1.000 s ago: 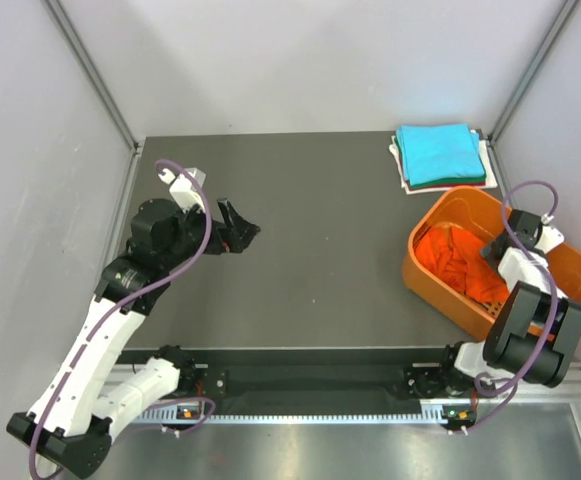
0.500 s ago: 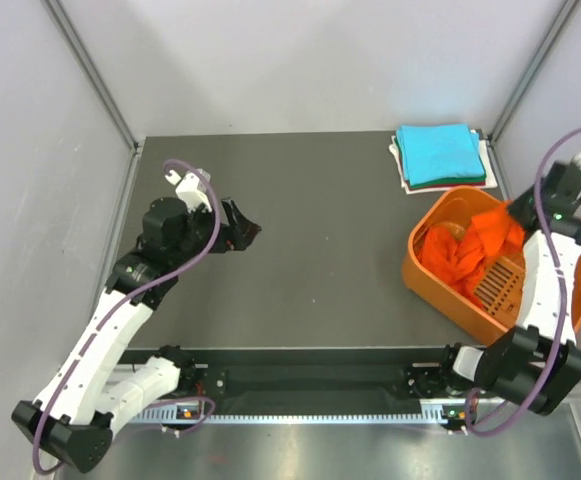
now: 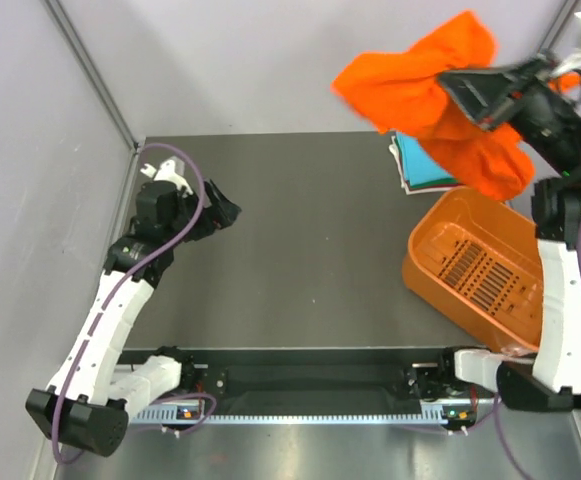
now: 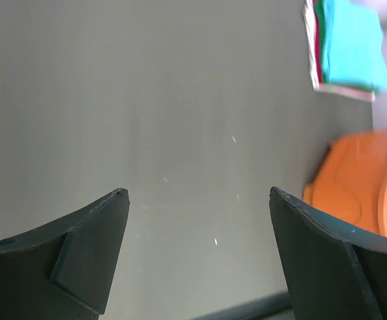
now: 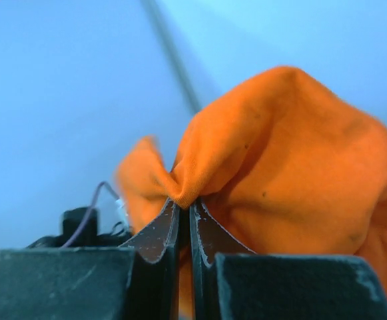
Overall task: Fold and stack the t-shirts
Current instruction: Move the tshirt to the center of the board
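As right hand (image 5: 183, 212) pinches, orange t-shirt (image 3: 400, 85) spreads crosswise.

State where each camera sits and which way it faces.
Top external: above and behind, looking down on the table; left gripper and right gripper show.
Left wrist: faces across the table to the turquoise stack and basket; open left gripper shows.
Right wrist: raised, faces the wall; right gripper shut on the orange t-shirt.
Shared: top and left wrist see stack, basket.
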You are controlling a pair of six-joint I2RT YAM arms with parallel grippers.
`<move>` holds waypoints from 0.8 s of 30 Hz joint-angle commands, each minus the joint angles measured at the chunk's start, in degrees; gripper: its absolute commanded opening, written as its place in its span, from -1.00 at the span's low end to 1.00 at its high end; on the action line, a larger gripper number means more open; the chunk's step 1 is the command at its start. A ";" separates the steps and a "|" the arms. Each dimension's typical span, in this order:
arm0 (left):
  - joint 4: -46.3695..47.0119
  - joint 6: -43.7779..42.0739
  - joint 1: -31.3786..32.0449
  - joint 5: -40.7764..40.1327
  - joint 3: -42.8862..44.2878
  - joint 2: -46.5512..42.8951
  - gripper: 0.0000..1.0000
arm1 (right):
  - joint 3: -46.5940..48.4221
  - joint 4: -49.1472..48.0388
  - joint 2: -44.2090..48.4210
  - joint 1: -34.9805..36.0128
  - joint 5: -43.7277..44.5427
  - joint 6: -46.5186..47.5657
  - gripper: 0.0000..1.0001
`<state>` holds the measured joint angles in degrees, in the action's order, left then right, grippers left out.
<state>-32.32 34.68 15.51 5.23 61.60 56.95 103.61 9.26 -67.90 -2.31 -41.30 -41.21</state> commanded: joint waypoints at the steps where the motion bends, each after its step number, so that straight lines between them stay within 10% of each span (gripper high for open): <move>1: -3.10 1.62 -5.03 0.04 2.73 -2.45 0.82 | 6.75 5.46 -10.21 13.41 1.03 3.58 -1.00; 4: -5.12 1.45 -7.50 -0.49 2.12 -4.38 0.82 | 15.99 11.21 -19.97 20.47 4.11 7.28 -1.00; 9: -8.37 -0.39 -7.86 -7.14 0.63 -9.47 0.81 | 3.20 11.31 -24.90 27.78 12.46 10.79 -0.95; 13: -8.64 -1.98 -7.86 -9.98 -1.65 -12.64 0.82 | -3.77 20.57 -30.35 36.39 21.94 20.18 -0.47; 17: -5.41 -3.73 -7.77 2.38 -5.43 -11.34 0.80 | -6.04 27.04 -31.43 37.46 31.35 25.47 -0.01; 24: 6.82 2.66 -5.15 18.15 -13.61 -1.34 0.65 | -17.29 26.25 -21.14 34.13 37.96 28.47 0.11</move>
<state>-33.23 34.46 8.49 16.45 49.36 52.31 88.38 36.93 -96.92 34.09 -8.43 -16.32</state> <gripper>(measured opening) 0.834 0.557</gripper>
